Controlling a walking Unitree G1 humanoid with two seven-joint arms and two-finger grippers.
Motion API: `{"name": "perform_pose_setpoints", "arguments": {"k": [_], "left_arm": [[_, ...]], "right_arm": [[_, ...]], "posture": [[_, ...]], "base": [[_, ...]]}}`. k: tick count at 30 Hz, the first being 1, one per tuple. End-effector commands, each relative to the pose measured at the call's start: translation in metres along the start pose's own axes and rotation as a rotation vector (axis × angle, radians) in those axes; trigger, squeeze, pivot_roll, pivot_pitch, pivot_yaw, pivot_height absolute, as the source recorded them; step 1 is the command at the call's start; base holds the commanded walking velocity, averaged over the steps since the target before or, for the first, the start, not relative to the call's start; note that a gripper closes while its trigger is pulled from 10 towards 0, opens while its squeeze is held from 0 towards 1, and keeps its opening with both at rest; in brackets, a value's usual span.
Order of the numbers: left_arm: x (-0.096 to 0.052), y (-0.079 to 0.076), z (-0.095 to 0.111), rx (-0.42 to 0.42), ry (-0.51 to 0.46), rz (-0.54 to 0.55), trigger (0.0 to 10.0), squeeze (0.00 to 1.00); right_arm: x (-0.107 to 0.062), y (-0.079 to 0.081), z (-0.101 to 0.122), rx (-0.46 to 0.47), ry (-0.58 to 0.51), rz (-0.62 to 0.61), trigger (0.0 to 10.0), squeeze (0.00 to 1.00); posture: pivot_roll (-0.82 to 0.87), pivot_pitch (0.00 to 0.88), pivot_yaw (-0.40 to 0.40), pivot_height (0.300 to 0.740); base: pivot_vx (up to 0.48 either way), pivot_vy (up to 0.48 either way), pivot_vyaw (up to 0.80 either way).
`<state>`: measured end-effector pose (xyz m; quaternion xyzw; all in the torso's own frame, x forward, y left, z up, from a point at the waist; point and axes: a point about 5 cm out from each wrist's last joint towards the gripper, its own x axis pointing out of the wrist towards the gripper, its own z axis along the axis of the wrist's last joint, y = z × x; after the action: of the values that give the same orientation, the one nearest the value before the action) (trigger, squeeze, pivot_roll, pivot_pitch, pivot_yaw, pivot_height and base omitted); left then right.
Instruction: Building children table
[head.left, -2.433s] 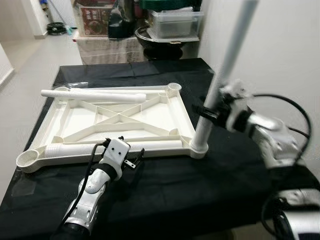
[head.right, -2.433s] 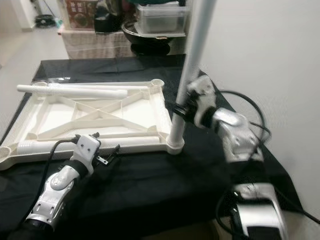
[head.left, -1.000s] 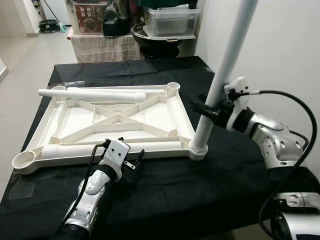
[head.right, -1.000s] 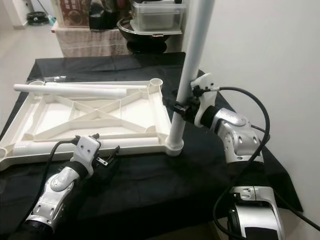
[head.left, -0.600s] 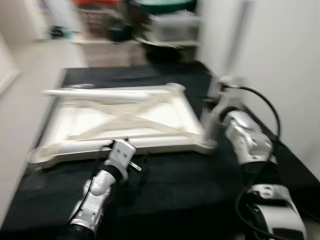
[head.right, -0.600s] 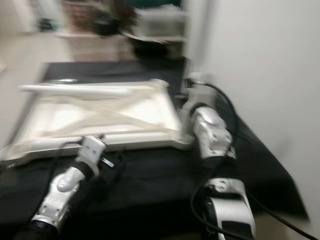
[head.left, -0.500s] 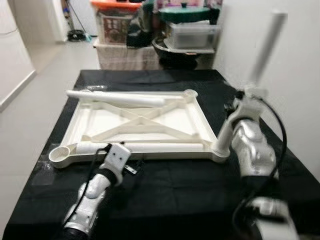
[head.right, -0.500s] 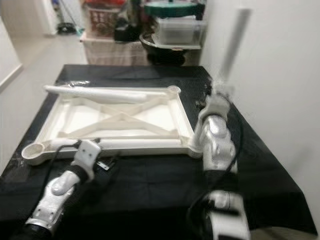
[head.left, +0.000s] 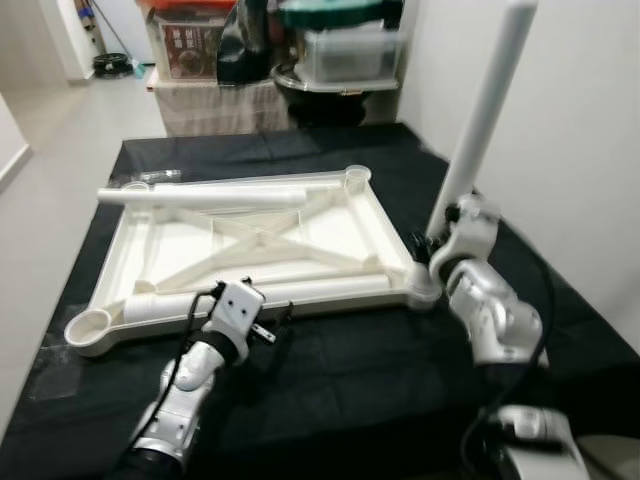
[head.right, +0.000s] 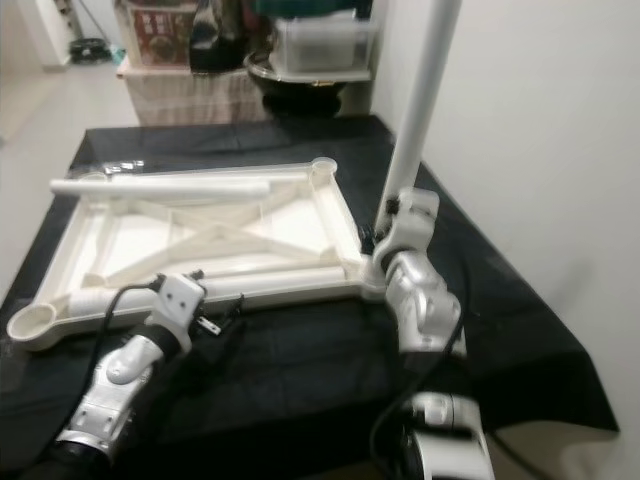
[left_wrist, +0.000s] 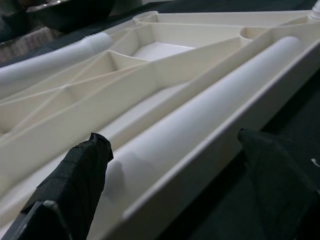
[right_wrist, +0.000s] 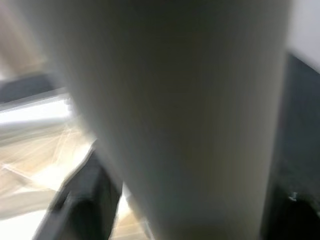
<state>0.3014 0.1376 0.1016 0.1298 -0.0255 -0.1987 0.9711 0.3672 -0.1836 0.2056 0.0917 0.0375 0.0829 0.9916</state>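
Note:
The cream children's tabletop (head.left: 180, 243) lies upside down on the black-covered table. One white leg (head.left: 483, 117) stands upright in its near right corner socket (head.left: 423, 287). My right gripper (head.left: 438, 240) is open around that leg low down; in the right wrist view the leg (right_wrist: 175, 100) sits between the dark fingers (right_wrist: 85, 200). Two loose legs lie on the tabletop, one along the far edge (head.left: 200, 196) and one along the near edge (head.left: 290, 292). My left gripper (head.left: 276, 320) is open at the near rim, its fingers (left_wrist: 75, 185) on either side of the near leg (left_wrist: 215, 115).
The black cloth (head.left: 350, 400) covers the work table to its edges. A white wall (head.left: 580, 150) runs close on the right. Behind the table stand a cloth-draped stand (head.left: 220, 100), a black bowl (head.left: 320, 85) and plastic boxes (head.left: 345, 50). Open floor (head.left: 50, 120) lies to the left.
The camera has shifted about. My right forearm has swung from out on the right to nearer my body, its open fingers still around the upright leg. The left gripper stays at the near rim.

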Motion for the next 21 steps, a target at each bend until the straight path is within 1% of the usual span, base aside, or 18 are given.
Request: {"name": "perform_pose_setpoints", "arguments": {"k": [1,2,3,4,5,6,8,11,12,13,14,15,16,17,18,19,20,21], "left_arm": [[-0.001,-0.003,-0.004,0.000,0.016,-0.013,10.0,0.00],[-0.001,-0.003,-0.004,0.001,0.016,-0.015,10.0,0.00],[0.000,-0.003,-0.004,0.001,0.015,-0.016,10.0,0.00],[0.001,-0.003,-0.003,0.000,0.015,-0.012,10.0,0.00],[0.001,-0.002,-0.003,-0.001,0.014,-0.009,10.0,0.00],[0.001,-0.002,-0.003,-0.001,0.014,-0.009,10.0,0.00],[0.000,-0.001,-0.003,0.001,0.014,-0.006,10.0,0.00],[-0.001,-0.001,-0.004,0.002,0.015,-0.004,10.0,0.00],[-0.002,0.000,-0.004,0.003,0.017,-0.002,10.0,0.00],[-0.002,0.000,-0.004,0.003,0.017,-0.002,10.0,0.00],[-0.003,0.000,-0.004,0.003,0.018,0.000,10.0,0.00],[-0.003,0.000,-0.004,0.003,0.018,0.000,10.0,0.00],[-0.004,0.001,-0.005,0.004,0.019,0.001,10.0,0.00],[-0.004,0.001,-0.005,0.004,0.019,0.001,10.0,0.00],[-0.004,0.001,-0.005,0.005,0.021,0.001,10.0,0.00],[-0.004,0.001,-0.005,0.005,0.021,0.001,10.0,0.00],[-0.005,0.002,-0.005,0.007,0.022,0.000,10.0,0.00],[-0.005,0.002,-0.005,0.009,0.023,-0.001,10.0,0.00]], "right_arm": [[0.001,0.022,0.013,-0.044,-0.059,0.260,10.0,0.00],[-0.004,0.026,0.018,-0.116,-0.072,0.373,10.0,0.00],[-0.011,0.026,0.017,-0.196,-0.047,0.505,10.0,0.00],[-0.016,0.025,0.013,-0.236,-0.003,0.619,10.0,0.00],[-0.019,0.023,0.009,-0.247,0.029,0.681,10.0,0.00],[-0.019,0.023,0.009,-0.247,0.029,0.681,10.0,0.00],[-0.018,0.022,0.001,-0.268,0.078,0.724,10.0,0.00],[-0.018,0.027,-0.003,-0.251,0.091,0.767,10.0,0.00],[-0.020,0.031,-0.007,-0.243,0.091,0.804,9.3,0.00],[-0.020,0.031,-0.007,-0.243,0.091,0.804,9.3,0.00],[-0.021,0.034,-0.010,-0.238,0.091,0.828,3.0,0.00],[-0.021,0.034,-0.010,-0.238,0.091,0.828,3.0,0.00],[-0.020,0.035,-0.013,-0.211,0.096,0.818,0.0,0.00],[-0.020,0.035,-0.013,-0.211,0.096,0.818,0.0,0.00],[-0.013,0.032,-0.018,-0.211,0.097,0.730,0.0,0.00],[-0.013,0.032,-0.018,-0.211,0.097,0.730,0.0,0.00],[-0.003,0.024,-0.024,-0.210,0.134,0.588,0.0,0.00],[0.008,0.009,-0.030,-0.189,0.166,0.346,0.0,0.00]], "posture": [[-0.02,0.000,-0.049,0.740],[-0.02,0.000,-0.049,0.740],[-0.01,0.000,-0.056,0.740],[-0.01,0.000,-0.058,0.740],[-0.01,0.000,-0.060,0.740],[-0.01,0.000,-0.060,0.740],[0.00,0.000,-0.064,0.740],[0.00,0.000,-0.064,0.740],[0.01,0.000,-0.070,0.740],[0.01,0.000,-0.070,0.740],[0.01,0.000,-0.070,0.740],[0.01,0.000,-0.070,0.740],[0.02,0.000,-0.067,0.740],[0.02,0.000,-0.067,0.740],[0.02,0.000,-0.065,0.740],[0.02,0.000,-0.065,0.740],[0.02,0.000,-0.062,0.740],[0.01,0.000,-0.056,0.740]], "base": [[0.000,0.000,0.00],[0.000,0.000,0.00],[0.000,0.000,0.00],[0.000,0.000,0.00],[0.000,0.000,0.00],[0.000,0.000,0.00],[0.000,0.000,0.00],[0.000,0.000,0.00],[0.000,0.000,0.00],[0.000,0.000,0.00],[0.000,0.000,0.00],[0.000,0.000,0.00],[0.000,0.000,0.00],[0.000,0.000,0.00],[0.000,0.000,0.00],[0.000,0.000,0.00],[0.000,0.000,0.00],[0.000,0.000,0.00]]}}
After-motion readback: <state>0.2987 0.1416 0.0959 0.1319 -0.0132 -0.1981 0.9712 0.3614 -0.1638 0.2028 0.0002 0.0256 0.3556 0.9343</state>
